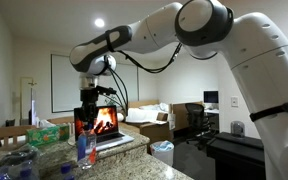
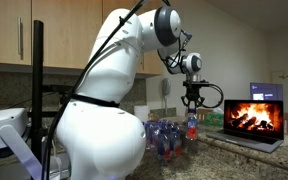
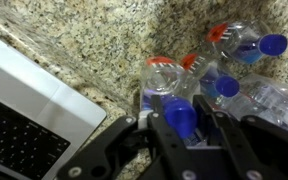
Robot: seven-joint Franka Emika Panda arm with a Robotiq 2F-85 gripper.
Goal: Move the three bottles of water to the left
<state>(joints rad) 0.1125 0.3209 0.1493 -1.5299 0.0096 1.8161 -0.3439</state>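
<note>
The Robotiq gripper [image 1: 88,112] fingers grip narrowly the blue cap of 1 small clear plastic water bottle [image 3: 179,116] between them; this cap-only hold may slip or swing, striking 2 matching bottles [image 3: 252,45] beside 1 finger or the silver laptop [image 3: 24,110] beside the other.

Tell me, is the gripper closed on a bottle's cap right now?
Yes, the wrist view shows the gripper shut around the blue cap of one bottle, a finger on each side.
</note>
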